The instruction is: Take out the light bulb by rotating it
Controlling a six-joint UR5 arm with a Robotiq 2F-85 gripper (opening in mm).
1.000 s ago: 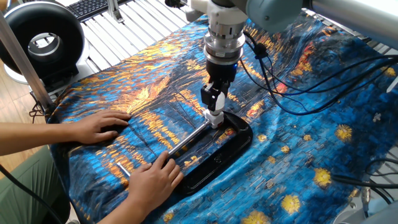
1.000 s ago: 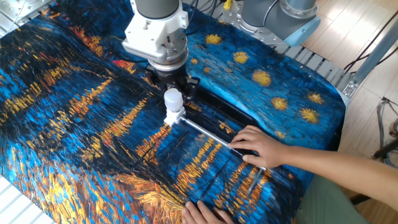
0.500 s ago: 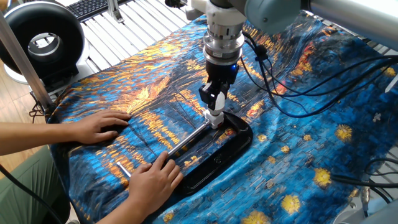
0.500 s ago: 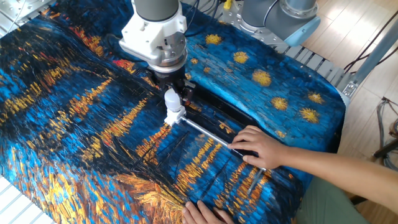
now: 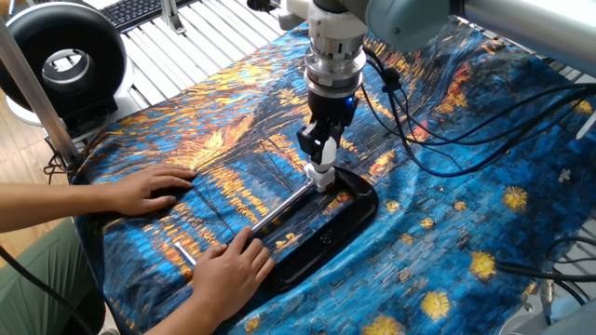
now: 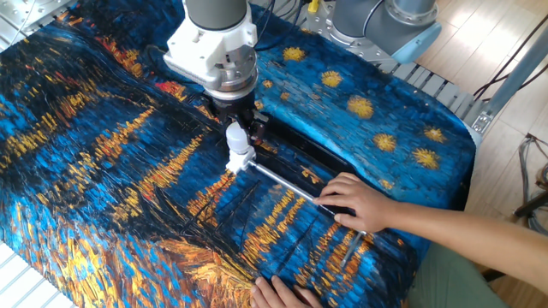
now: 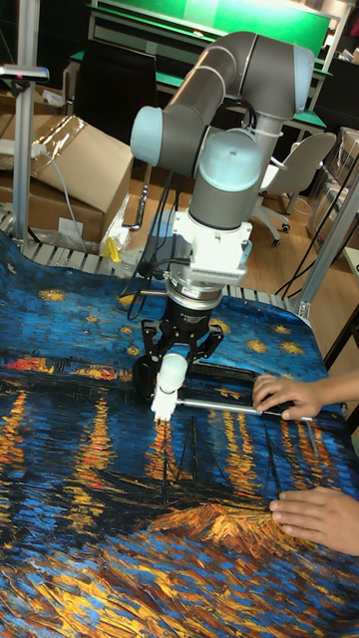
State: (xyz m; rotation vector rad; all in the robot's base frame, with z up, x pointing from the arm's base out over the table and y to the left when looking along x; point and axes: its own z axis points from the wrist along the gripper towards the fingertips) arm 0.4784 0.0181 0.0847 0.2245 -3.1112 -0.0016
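Between the closed jaws sits the light bulb (image 6: 236,135), gripped upright.

Starry blue-and-orange painted cloth (image 5: 466,186) covering the bench, black tray (image 5: 349,219) at centre, black ring light (image 5: 60,60) upper left, keyboard (image 5: 140,9) top edge.

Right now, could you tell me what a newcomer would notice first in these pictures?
Probably the claw coming straight down on the white bulb at mid-table, above a black tray. Next, the swirling blue-and-orange cloth over the whole table. Then a person's hand pressing on the metal rod that runs to the bulb's socket.
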